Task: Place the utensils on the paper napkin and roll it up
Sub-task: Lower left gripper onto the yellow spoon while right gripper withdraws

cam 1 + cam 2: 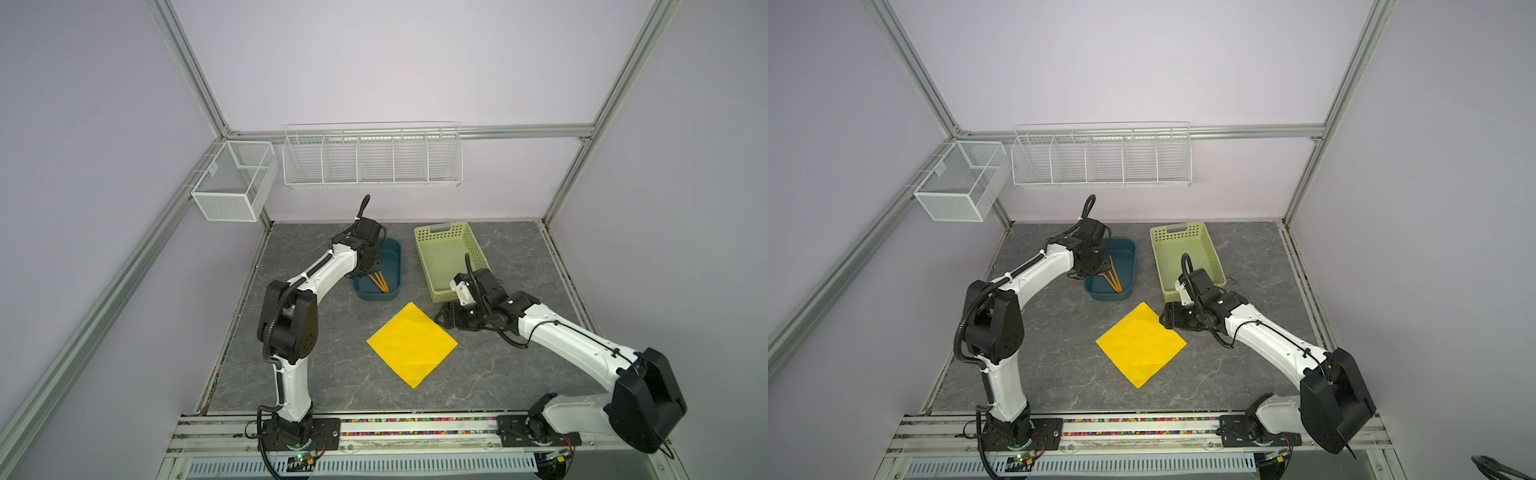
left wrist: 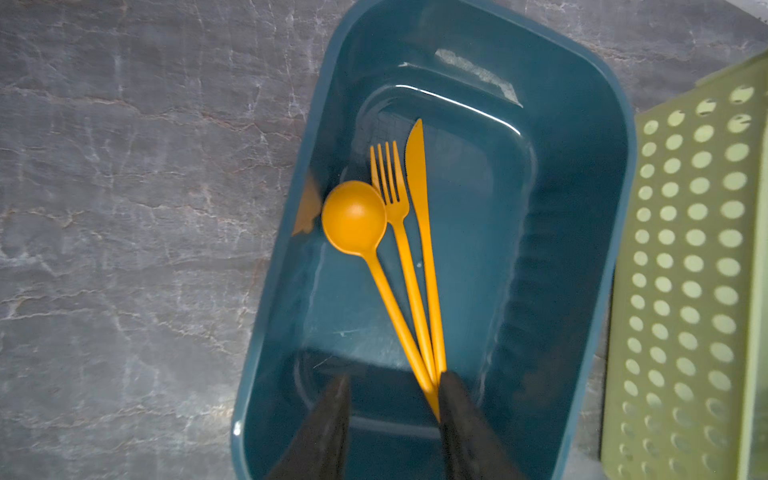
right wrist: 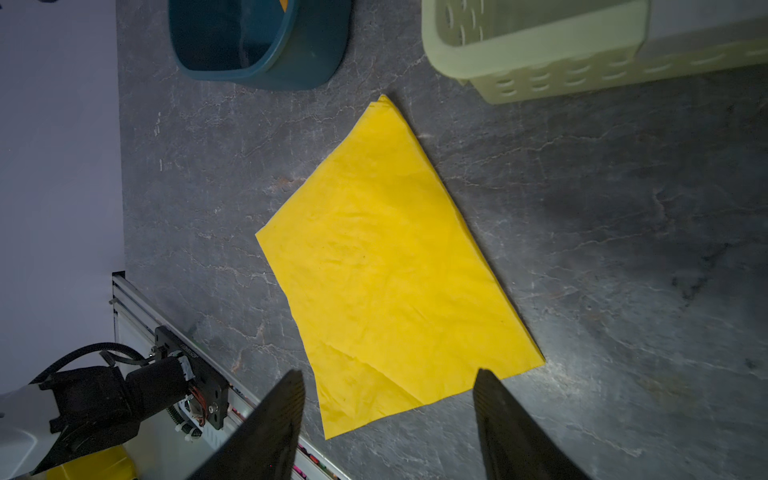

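Picking up: left hand (image 2: 395,376) straddles the utensils (image 2: 399,232) in the tub (image 2: 582,208), unclenched; squeeze next; right hand (image 3: 389,372) released near napkin (image 3: 386,270).

In both top views the left arm's wrist covers much of the utensils (image 1: 380,283) in the blue tub (image 1: 397,259); the rest is too small to tell apart; the left gripper (image 2: 395,376) is lost there. In the left wrist view one of its fingers (image 2: 461,415) hides the handle ends; the green basket (image 2: 690,266) is cut off.
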